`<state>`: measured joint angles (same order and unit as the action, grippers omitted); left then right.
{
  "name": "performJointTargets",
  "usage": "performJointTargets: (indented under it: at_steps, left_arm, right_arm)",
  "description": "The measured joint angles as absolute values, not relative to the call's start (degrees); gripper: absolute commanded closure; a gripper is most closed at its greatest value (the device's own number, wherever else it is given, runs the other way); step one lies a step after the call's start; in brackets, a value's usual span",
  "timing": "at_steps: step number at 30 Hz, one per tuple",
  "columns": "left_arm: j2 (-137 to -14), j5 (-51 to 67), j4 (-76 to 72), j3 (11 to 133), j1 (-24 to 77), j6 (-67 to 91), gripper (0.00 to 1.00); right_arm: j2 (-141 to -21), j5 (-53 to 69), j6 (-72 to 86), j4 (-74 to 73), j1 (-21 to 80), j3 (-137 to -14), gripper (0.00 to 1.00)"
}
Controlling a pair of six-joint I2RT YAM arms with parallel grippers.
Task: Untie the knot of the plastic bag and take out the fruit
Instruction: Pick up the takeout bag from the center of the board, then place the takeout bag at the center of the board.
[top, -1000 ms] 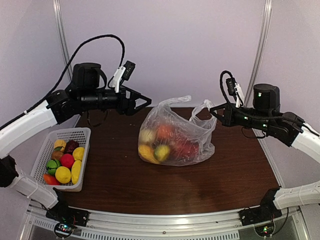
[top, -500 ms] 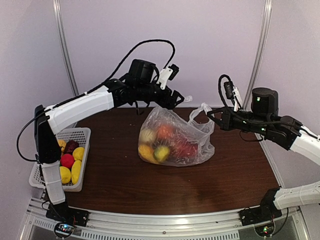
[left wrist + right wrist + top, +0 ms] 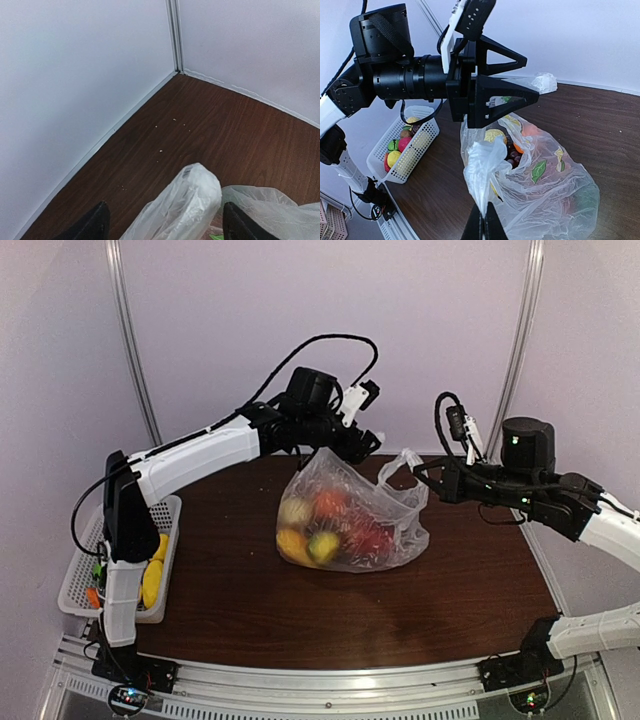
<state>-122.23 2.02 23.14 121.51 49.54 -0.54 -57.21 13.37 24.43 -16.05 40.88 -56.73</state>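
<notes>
Clear plastic bag (image 3: 350, 515) of fruit (image 3: 325, 525), centre of counter (image 3: 300, 625) — right jaws pinching one handle (image 3: 481, 165), left jaws spread astride other handle (image 3: 192, 192). White basket (image 3: 78, 585) at left edge — partly hidden behind left arm (image 3: 190, 460).

You see clear crinkly bag (image 3: 400, 532) mid-table, upright, handles (image 3: 192, 192) raised apart; yellow, orange, red, green fruit (image 3: 330, 506) heaped inside.

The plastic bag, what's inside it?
Through the plastic bag fruit shows: yellow pieces, an orange one, red ones. Any underneath are covered, so I can't count them.
</notes>
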Motion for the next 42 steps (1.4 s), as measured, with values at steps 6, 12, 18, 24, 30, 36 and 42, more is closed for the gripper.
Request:
performJointTargets:
  at_steps: [6,12,18,24,30,36,42]
  left_arm:
    - [-124.9,-0.5,24.9,123.2,49.8,-2.8,0.84]
    - [-124.7,-2.9,25.3,124.3,50.2,-3.3,1.0]
    - [-121.3,-6.4,25.5,124.1,49.8,-3.2,1.0]
    - [-109.0,-6.0,24.3,119.1,45.1,-0.4,1.0]
    - [-95.3,4.0,15.4,108.0,39.9,3.5,1.0]
    - [-87.3,13.2,7.2,89.3,40.3,5.9,1.0]
    - [-79.5,17.4,-0.9,64.3,39.9,10.7,1.0]
  right_arm:
    - [-57.2,13.5,24.6,-16.1,40.9,-56.7,1.0]
    - [-58.3,10.3,26.2,-16.4,40.7,-56.7,1.0]
    - [-65.7,7.8,27.5,-20.7,34.9,-61.7,1.0]
    - [-69.0,7.2,25.7,-24.8,27.3,-77.8,1.0]
    - [-60.5,11.6,22.5,-21.6,27.7,-77.9,1.0]
    - [-52.2,19.9,20.8,-20.4,27.6,-61.4,1.0]
    - [-48.6,28.8,20.9,-23.5,28.7,-48.5,1.0]
